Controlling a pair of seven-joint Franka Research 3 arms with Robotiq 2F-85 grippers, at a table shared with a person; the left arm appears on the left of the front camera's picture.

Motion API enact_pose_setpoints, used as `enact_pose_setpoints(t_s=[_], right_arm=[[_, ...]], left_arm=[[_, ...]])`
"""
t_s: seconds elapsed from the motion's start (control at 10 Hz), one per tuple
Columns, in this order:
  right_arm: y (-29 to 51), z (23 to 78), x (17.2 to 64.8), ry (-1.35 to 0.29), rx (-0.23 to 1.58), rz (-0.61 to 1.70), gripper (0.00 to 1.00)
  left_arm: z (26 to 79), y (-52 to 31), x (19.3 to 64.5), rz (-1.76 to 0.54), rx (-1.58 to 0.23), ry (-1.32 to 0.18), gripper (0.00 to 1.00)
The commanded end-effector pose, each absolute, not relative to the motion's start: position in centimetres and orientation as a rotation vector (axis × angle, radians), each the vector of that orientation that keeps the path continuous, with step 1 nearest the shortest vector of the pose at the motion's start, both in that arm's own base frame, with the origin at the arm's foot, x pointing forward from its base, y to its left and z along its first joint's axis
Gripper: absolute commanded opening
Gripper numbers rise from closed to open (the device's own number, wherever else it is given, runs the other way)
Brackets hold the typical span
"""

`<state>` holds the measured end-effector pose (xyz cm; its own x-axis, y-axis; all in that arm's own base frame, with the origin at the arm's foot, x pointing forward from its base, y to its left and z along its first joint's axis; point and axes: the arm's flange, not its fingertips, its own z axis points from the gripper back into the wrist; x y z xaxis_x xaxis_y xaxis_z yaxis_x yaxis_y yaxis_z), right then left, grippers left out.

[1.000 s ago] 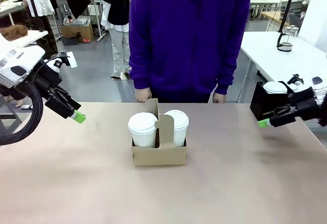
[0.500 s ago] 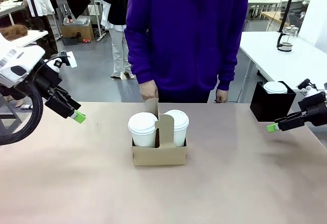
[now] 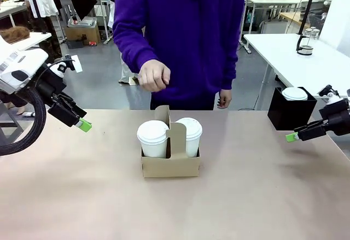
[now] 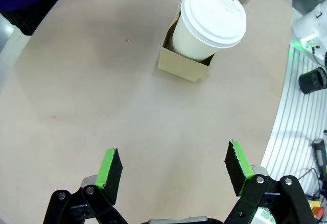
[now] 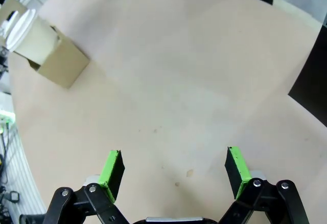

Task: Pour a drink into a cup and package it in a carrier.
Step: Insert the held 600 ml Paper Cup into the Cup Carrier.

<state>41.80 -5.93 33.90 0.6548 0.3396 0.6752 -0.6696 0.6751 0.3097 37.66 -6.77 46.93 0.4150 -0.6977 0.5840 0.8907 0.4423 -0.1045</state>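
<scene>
Carrier [image 3: 170, 164] mid-table, two lidded white cups seated in it: cup [image 3: 152, 139] left hole, second cup [image 3: 189, 136] right hole. Left gripper [image 4: 173, 168] and right gripper [image 5: 174, 169] both wide open, empty, above bare table [image 3: 262, 196] at opposite edges. Black box [image 3: 290, 111] far right. Person's hand [image 3: 153, 76] raised behind carrier.

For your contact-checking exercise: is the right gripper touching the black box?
Apart. In the front view the right gripper hangs beside the black box, bare table showing between them; the right wrist view shows open jaws holding nothing.
</scene>
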Motion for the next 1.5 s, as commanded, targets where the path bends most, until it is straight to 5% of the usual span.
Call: enact_pose_setpoints(t_s=[0.0, 1.4], right_arm=[[-6.08, 33.98, 41.87, -0.620, 0.593, 0.612, 1.00], [-6.08, 33.98, 41.87, -0.620, 0.593, 0.612, 1.00]], left_arm=[[46.87, -6.76, 37.66, -1.043, -0.448, -0.510, 1.00], [46.87, -6.76, 37.66, -1.043, -0.448, -0.510, 1.00]])
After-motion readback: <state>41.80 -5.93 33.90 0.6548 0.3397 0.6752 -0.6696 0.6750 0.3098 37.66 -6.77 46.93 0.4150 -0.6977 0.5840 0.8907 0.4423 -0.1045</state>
